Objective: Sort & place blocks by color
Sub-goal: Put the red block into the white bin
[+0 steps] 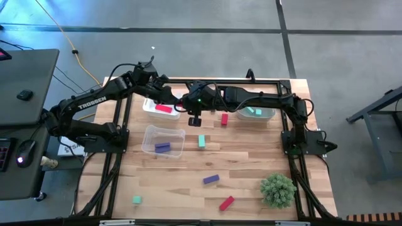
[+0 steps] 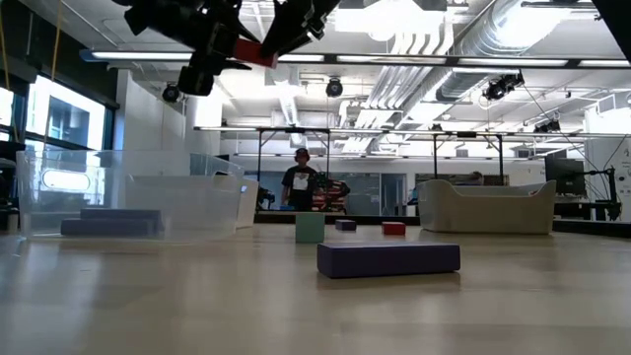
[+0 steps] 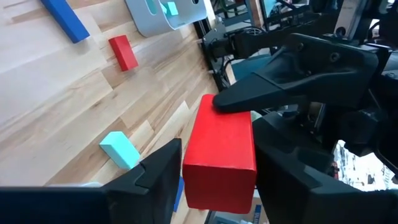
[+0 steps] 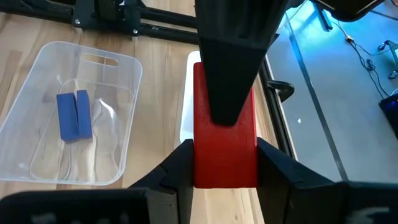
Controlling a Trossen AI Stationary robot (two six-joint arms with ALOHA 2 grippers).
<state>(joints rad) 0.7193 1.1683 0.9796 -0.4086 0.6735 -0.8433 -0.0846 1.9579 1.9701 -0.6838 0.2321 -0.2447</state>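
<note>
A red block (image 1: 164, 108) is held in the air between both grippers over the white bin (image 1: 151, 105); it also shows high up in the low view (image 2: 254, 51). My left gripper (image 3: 217, 177) is closing and my right gripper (image 4: 225, 163) is shut on it from opposite ends. Two purple blocks (image 4: 73, 115) lie on the floor of the clear bin (image 1: 163, 141). Teal blocks (image 1: 254, 112) lie in the right bin. Loose on the table lie a red block (image 1: 224, 118), a teal one (image 1: 201, 141), a purple one (image 1: 211, 179), another teal (image 1: 136, 199) and another red (image 1: 226, 202). My left gripper has the red block's one end (image 3: 214, 186) between its two fingers (image 3: 158, 171), closing on the block's side faces. The block is lifted clear of the table. My right gripper pinches the block's opposite end (image 4: 224, 168) between its two fingers (image 4: 180, 165), turned a quarter against the left gripper, so one left finger (image 4: 230, 68) lies over the block's upper face.
A bushy green plant ball (image 1: 277, 190) stands near the table's near right corner. Black frame rails (image 1: 295, 144) run along the table's sides. Bare wood lies in the middle of the table (image 1: 245, 157). A person (image 2: 300, 182) stands far back in the room.
</note>
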